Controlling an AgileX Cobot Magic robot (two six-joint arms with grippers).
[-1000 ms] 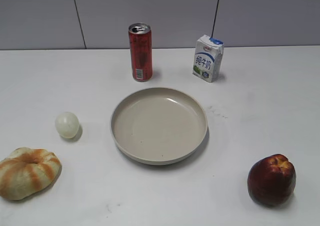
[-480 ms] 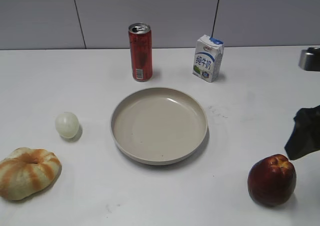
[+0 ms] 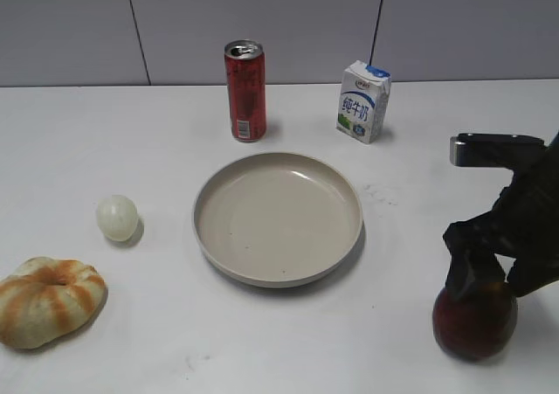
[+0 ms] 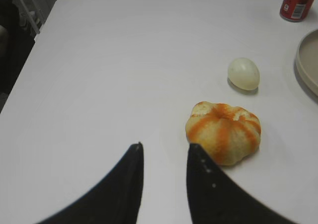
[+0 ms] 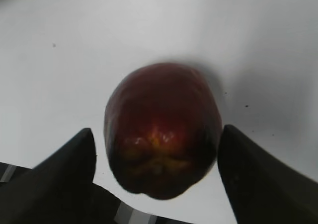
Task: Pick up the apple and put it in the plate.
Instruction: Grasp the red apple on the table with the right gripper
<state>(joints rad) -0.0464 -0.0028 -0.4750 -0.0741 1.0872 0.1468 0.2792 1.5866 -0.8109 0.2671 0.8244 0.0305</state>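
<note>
The apple [image 3: 476,324] sits on the white bench [image 3: 105,141] at the near right corner, well apart from the plate [image 3: 278,217], which lies bare at the middle. The apple is dark red, almost maroon, with a glossy skin and a lumpy, uneven outline. In the right wrist view [image 5: 163,128] a yellowish-orange blotch shows around its dimpled end, which faces the camera, and the body narrows toward the far side.

The right pincer [image 3: 493,276] is directly over the apple, its black fingers [image 5: 64,174] spread wide and standing on either side of the fruit. The right-hand finger looks very close to the apple's skin, though the blur makes contact hard to judge. The apple rests on the bench with its shadow under it.

The left pincer [image 4: 164,152] hangs over the bench's left part, released, with a narrow gap between its dark tips and nothing in them. Just beyond it lies a striped bread ring [image 4: 223,132], and past that a small pale ball [image 4: 243,73].
</note>
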